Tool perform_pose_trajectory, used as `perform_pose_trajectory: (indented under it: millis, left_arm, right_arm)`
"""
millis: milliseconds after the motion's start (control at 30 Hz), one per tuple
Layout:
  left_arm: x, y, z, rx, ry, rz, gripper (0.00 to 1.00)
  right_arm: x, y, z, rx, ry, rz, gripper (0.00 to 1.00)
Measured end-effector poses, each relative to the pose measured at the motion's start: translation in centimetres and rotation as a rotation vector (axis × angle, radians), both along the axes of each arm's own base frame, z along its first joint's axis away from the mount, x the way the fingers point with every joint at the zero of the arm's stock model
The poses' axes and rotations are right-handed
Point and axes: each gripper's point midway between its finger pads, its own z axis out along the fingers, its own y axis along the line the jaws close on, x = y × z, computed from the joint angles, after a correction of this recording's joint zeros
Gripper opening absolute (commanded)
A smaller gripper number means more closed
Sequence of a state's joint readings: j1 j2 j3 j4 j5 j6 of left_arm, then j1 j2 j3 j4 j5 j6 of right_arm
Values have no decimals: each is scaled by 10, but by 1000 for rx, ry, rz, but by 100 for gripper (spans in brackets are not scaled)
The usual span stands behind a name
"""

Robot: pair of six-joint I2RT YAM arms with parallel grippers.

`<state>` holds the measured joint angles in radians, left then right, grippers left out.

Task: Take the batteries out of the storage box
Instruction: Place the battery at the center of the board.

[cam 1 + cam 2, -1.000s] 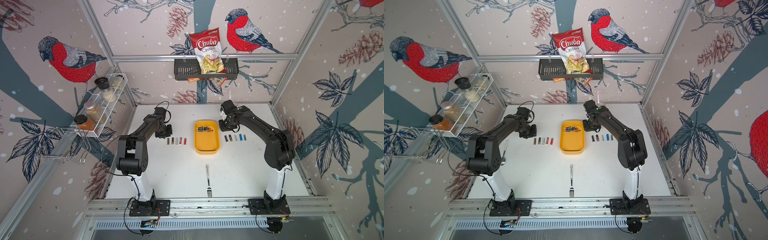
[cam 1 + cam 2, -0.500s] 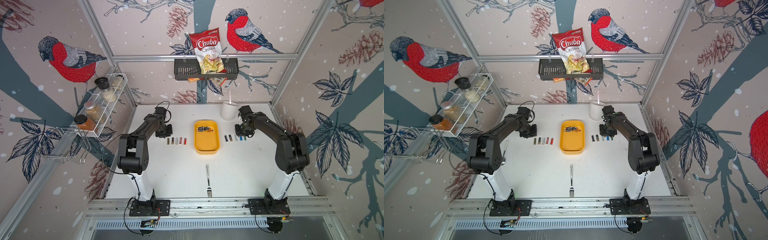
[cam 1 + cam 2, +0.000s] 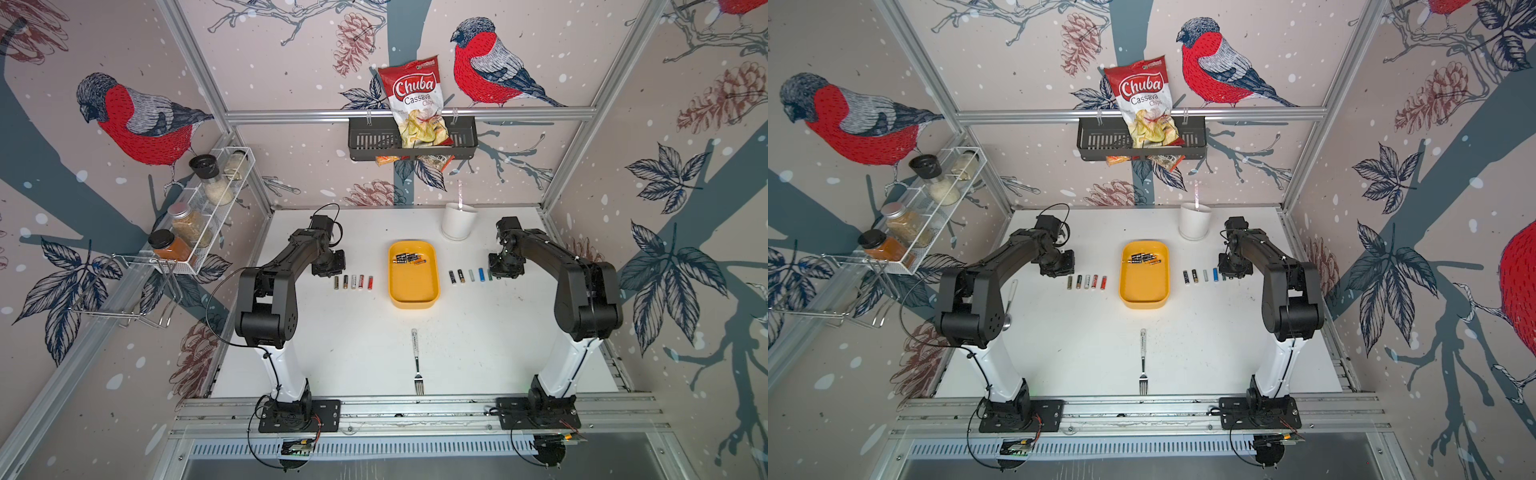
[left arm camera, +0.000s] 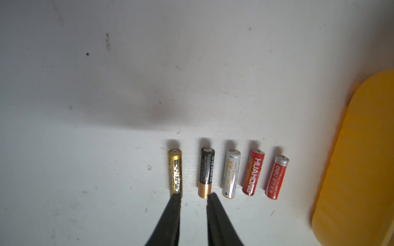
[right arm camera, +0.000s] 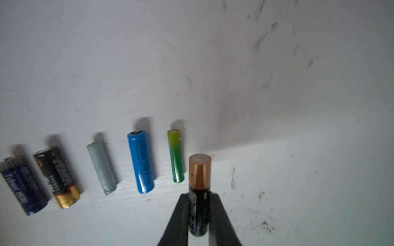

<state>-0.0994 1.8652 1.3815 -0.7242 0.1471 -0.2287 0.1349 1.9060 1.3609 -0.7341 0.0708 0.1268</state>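
Note:
The yellow storage box (image 3: 414,286) (image 3: 1144,286) lies mid-table, and several batteries (image 3: 409,258) are heaped at its far end. Two rows of batteries lie on the table, one left of the box (image 3: 353,282) and one right of it (image 3: 471,275). My right gripper (image 5: 199,194) is shut on a black-and-copper battery (image 5: 200,170), low over the table at the outer end of the right row, beside a thin green cell (image 5: 176,156). At the outer end of the left row my left gripper (image 4: 194,195) stands open and empty, its tips near a gold cell (image 4: 175,170).
A white cup (image 3: 458,221) stands behind the right row. A fork (image 3: 417,361) lies near the front edge. A spoon (image 3: 1010,303) lies by the left arm. On the walls hang a black basket (image 3: 365,139) with a chip bag and a spice rack (image 3: 199,208).
My right arm has swung from beside the box out to the far end of the right row, uncovering the white cup. The left arm has not moved.

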Motion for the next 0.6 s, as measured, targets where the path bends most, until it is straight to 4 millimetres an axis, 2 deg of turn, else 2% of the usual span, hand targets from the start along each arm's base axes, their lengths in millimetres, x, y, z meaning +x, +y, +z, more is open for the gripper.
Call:
perform_pose_trajectory:
  millis: [600]
  left_arm:
    - [-3,-1,-4,-6,8,-2,27]
  right_arm:
    - [9,-12,-25,-46,50,-1,20]
